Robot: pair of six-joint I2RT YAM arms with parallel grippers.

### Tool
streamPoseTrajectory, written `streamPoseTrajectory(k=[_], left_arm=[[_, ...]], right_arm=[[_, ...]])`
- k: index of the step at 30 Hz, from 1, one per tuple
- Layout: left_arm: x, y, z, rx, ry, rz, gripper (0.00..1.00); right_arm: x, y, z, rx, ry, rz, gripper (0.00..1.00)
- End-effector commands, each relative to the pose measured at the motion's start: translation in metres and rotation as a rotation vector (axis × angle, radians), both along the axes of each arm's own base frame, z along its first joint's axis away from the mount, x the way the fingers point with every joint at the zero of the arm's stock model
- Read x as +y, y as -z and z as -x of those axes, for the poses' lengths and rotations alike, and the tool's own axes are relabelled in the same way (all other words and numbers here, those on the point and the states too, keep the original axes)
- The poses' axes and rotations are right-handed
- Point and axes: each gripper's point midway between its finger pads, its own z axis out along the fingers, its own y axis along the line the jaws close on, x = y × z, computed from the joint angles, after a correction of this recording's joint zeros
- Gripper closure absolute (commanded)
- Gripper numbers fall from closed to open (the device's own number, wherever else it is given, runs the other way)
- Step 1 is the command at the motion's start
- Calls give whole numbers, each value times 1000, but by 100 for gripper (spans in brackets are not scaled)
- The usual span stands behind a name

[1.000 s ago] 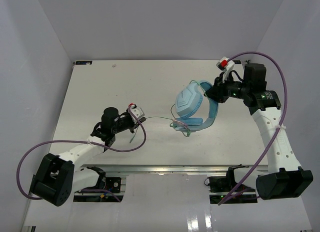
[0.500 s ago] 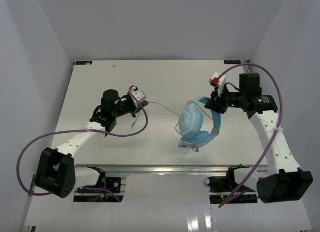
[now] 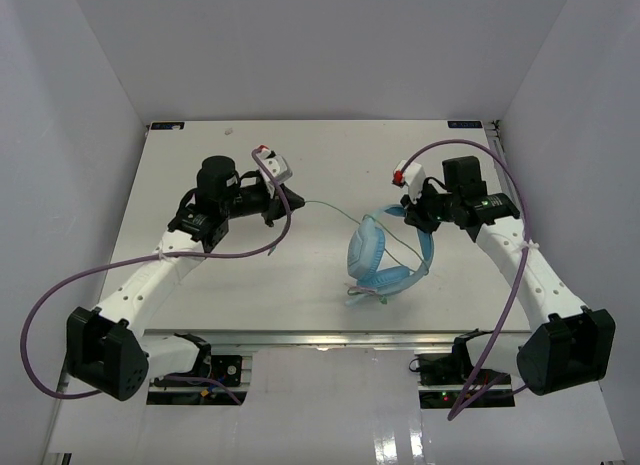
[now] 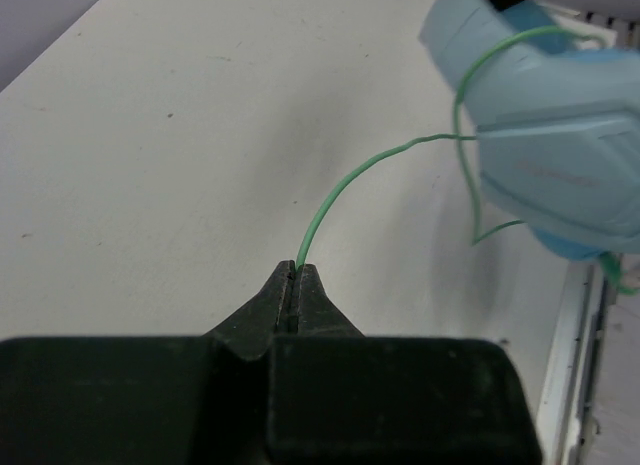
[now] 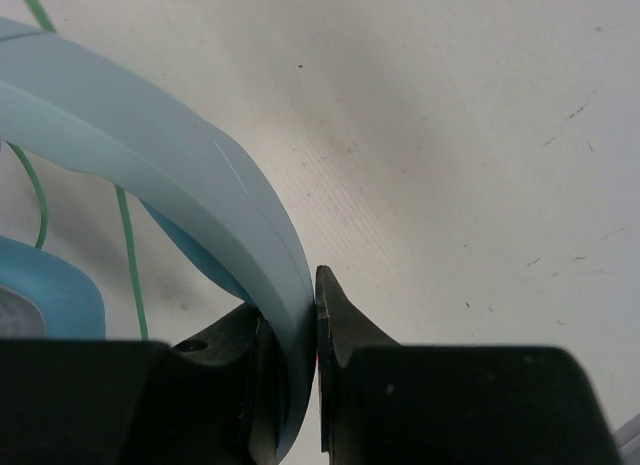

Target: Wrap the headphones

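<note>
The light blue headphones (image 3: 372, 257) hang lifted at centre right of the white table. My right gripper (image 3: 409, 211) is shut on their headband (image 5: 180, 165), which runs between its jaws in the right wrist view. My left gripper (image 3: 292, 199) is shut on the thin pale green cable (image 3: 330, 212). The cable (image 4: 350, 190) runs from the closed tips across to the ear cup (image 4: 560, 115) in the left wrist view and loops around the cup. More cable (image 5: 128, 255) shows beside the headband. The plug is not visible.
The white table (image 3: 180, 185) has grey walls on three sides. Thick purple arm cables (image 3: 60, 295) loop off both arms. A metal rail (image 3: 320, 337) runs along the near edge between the arm bases.
My right gripper carried the headphones down, turning them. My left gripper moved away from the near edge with the cable, raising it.
</note>
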Motion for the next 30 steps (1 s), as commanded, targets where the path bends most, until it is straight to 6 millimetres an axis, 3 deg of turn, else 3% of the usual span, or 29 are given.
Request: streamPoseTrajectory(k=[1,8,12,24,30], left_arm=[[-28,-35,37,130,144,78,100],[-69,-46,77,276,254,105,100],[-91,-45,84,392,266,113,100],[-126,-51,67,658,193,163,100],[-140,-35,57,738,135,162,100]], right_arm=[[1,-10,-29,-77,112,-18,92],[-12,-6,-52,-136,254,27,92],[-17,-5,-61,-165,340,42,92],[-10,-8,-72,-239,509,34,92],[-1,-4,-74,-184,544,-22,92]])
